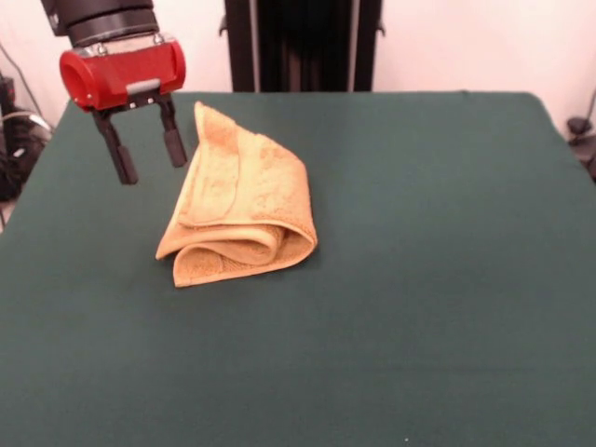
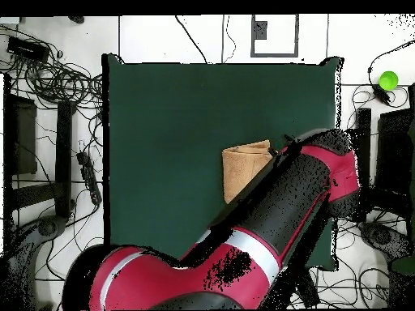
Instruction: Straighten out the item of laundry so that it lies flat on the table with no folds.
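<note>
The orange-tan terry towel (image 1: 240, 203) lies folded over itself in several layers on the dark green table (image 1: 419, 279), left of centre in the front view. In the overhead view the towel (image 2: 243, 168) is partly hidden under the arm. My gripper (image 1: 147, 154) hangs open and empty just left of the towel's upper edge, its two black fingers (image 1: 119, 154) spread apart above the table. In the overhead view the gripper's fingers can be seen at the end of the red and black arm (image 2: 275, 219).
The robot's black pedestal (image 1: 300, 45) stands at the table's far side. Cables (image 2: 57, 81) and equipment lie on the floor around the table (image 2: 162, 113), and a green ball (image 2: 388, 80) sits off its corner.
</note>
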Action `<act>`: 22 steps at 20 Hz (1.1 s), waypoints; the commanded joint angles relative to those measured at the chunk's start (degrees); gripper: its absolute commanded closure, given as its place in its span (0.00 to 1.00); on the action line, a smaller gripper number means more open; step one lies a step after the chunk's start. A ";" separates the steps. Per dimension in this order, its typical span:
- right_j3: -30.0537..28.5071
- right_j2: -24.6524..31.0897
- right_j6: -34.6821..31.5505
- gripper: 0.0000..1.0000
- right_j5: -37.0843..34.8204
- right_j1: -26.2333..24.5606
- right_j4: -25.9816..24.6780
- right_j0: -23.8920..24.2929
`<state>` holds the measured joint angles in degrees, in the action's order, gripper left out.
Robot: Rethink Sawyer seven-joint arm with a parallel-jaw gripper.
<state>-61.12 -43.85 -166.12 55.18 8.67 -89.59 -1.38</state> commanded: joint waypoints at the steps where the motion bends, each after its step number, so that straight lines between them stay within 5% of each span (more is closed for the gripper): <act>1: 1.40 8.60 -15.06 0.00 -4.21 0.13 6.09 -0.70; 14: 0.59 12.06 -7.58 0.00 -3.78 1.42 13.23 1.98; 22: 2.85 10.02 -9.77 0.00 -4.12 -2.61 9.51 0.47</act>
<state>-60.30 -42.46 -166.12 55.17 11.50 -80.93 0.72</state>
